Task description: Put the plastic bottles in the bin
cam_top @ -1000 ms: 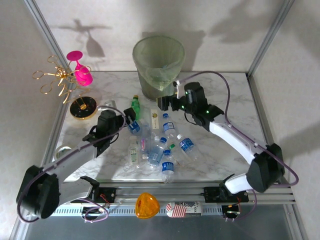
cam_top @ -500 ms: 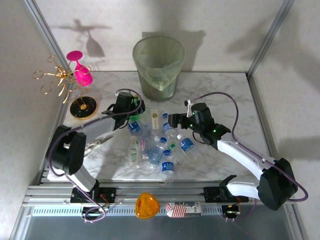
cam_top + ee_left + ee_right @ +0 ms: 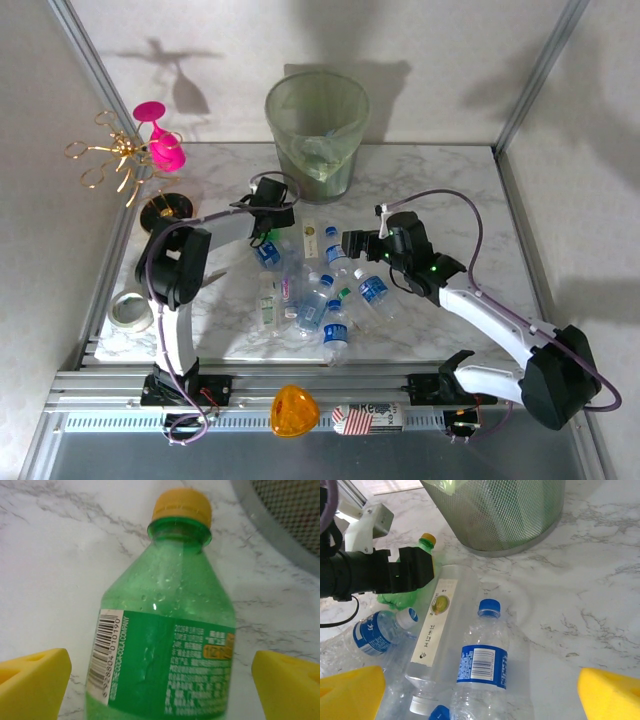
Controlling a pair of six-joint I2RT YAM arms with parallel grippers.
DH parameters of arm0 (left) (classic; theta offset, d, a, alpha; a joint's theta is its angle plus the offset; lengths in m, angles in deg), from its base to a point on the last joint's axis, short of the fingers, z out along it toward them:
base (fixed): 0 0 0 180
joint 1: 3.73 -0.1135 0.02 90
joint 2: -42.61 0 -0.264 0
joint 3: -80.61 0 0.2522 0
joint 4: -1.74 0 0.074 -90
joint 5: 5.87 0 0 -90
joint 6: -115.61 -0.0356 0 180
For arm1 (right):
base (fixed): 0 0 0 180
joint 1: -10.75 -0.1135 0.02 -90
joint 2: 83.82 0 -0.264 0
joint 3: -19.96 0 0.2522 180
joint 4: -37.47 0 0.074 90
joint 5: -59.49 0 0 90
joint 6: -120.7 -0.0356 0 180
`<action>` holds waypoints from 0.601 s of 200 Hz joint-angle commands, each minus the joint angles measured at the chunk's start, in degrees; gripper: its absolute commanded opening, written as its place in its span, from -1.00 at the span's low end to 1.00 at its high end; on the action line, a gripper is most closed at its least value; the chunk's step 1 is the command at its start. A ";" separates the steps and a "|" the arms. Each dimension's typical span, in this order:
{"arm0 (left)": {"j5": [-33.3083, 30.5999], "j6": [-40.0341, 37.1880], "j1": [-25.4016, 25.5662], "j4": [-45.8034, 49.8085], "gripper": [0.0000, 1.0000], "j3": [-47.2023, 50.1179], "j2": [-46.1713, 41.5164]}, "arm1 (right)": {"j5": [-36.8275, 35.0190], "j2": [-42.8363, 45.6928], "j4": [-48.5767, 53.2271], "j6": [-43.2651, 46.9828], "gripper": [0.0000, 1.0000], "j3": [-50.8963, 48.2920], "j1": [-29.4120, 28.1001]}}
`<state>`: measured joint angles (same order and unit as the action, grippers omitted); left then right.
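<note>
A green bottle with a yellow cap lies on the marble, and my left gripper stands open around it, yellow fingers wide on both sides. From above, this left gripper sits just in front of the bin. My right gripper is open over a clear bottle with a blue label and blue cap, not touching it. From above, the right gripper hangs at the back of the heap of plastic bottles. The bin's mesh wall rises ahead.
A pink goblet and a gold wire rack stand at the back left, with a round black-and-gold base in front of them. A ring lies near the left edge. A long clear bottle with a pale label lies between the grippers.
My left arm has come down and reached the green bottle. My right gripper has drawn back from the bin and come down over the bottles.
</note>
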<state>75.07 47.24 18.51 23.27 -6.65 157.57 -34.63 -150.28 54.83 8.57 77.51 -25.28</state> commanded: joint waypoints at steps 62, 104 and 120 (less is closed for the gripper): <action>-4.04 -1.74 -0.54 3.59 0.30 -3.25 2.19 | -3.42 1.93 -0.17 0.25 0.98 -0.81 -0.27; -5.63 -1.86 -0.55 2.66 0.12 -2.30 -1.05 | -2.77 1.52 -0.79 0.15 0.97 -0.55 -0.31; -6.72 -1.85 -0.48 2.11 0.10 -1.21 -3.51 | -2.67 1.42 -0.78 0.24 0.98 -0.38 -0.31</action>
<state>71.86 45.90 18.49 25.28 -8.44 159.27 -36.70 -149.60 54.87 8.59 76.66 -25.28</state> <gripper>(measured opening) 0.623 0.987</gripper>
